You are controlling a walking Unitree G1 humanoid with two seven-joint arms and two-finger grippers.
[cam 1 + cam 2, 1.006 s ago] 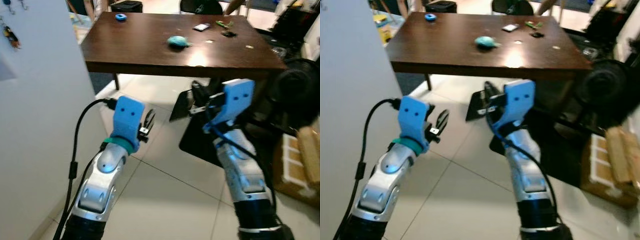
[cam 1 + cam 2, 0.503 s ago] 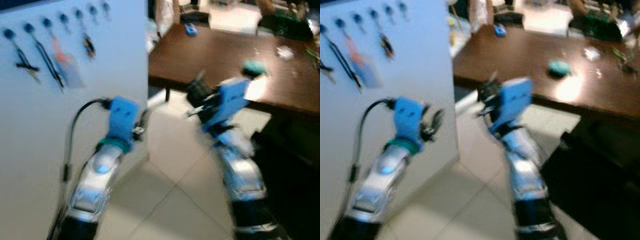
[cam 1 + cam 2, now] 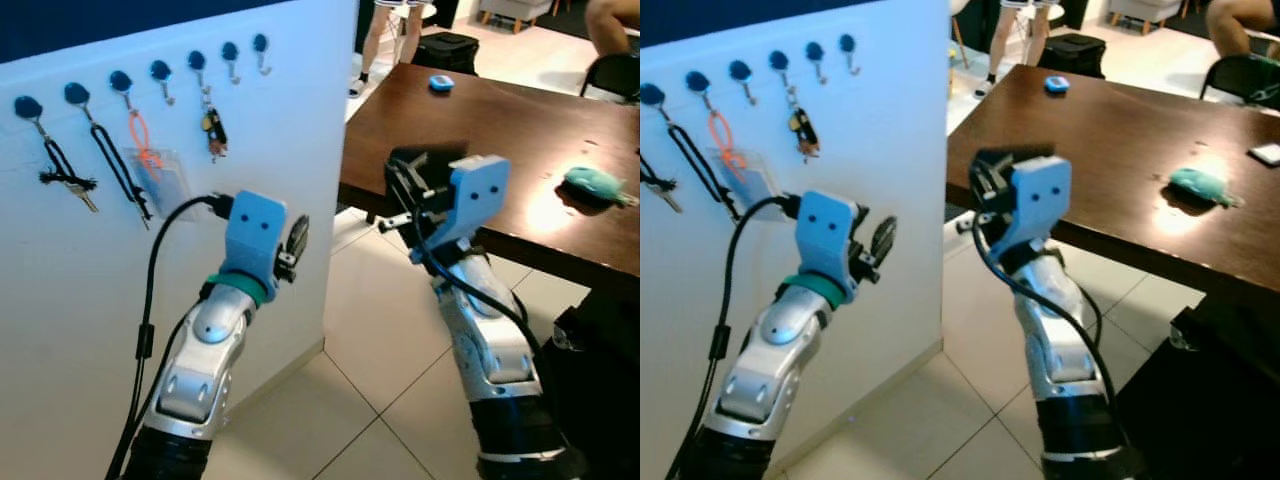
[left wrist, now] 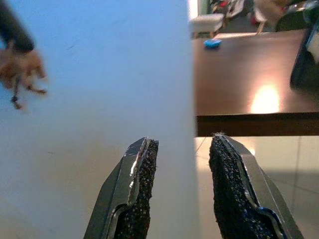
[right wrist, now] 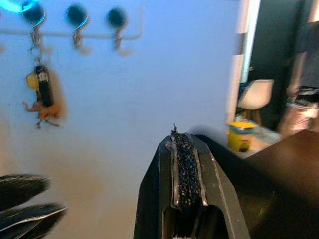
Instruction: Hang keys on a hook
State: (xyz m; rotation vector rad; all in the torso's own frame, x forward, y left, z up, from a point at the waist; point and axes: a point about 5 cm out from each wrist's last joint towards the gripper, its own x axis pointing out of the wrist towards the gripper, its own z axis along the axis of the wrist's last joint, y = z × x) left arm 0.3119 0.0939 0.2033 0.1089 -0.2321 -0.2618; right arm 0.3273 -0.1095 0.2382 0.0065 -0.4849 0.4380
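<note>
A white wall panel [image 3: 120, 290] on my left carries a row of blue-capped hooks [image 3: 160, 72]. Hanging from them are a black lanyard with keys [image 3: 65, 180], an orange lanyard with a clear badge [image 3: 150, 165] and a dark key fob [image 3: 212, 125]; the two rightmost hooks [image 3: 260, 45] are bare. My left gripper [image 3: 297, 238] is raised close to the panel's edge and stands open [image 4: 182, 142] with nothing in it. My right gripper [image 3: 405, 170] is raised in front of the table, shut [image 5: 184, 137]. I see a dark item between its fingers.
A dark wooden table [image 3: 500, 130] stands to the right with a teal object [image 3: 597, 182] and a small blue object [image 3: 440, 83] on it. A person's legs [image 3: 390, 20] and a black bag [image 3: 447, 50] are beyond it. Pale tiled floor [image 3: 370, 330] lies below.
The whole view has swung left: the hook panel now fills the left side and the table has shifted right. Both arms keep the same raised pose.
</note>
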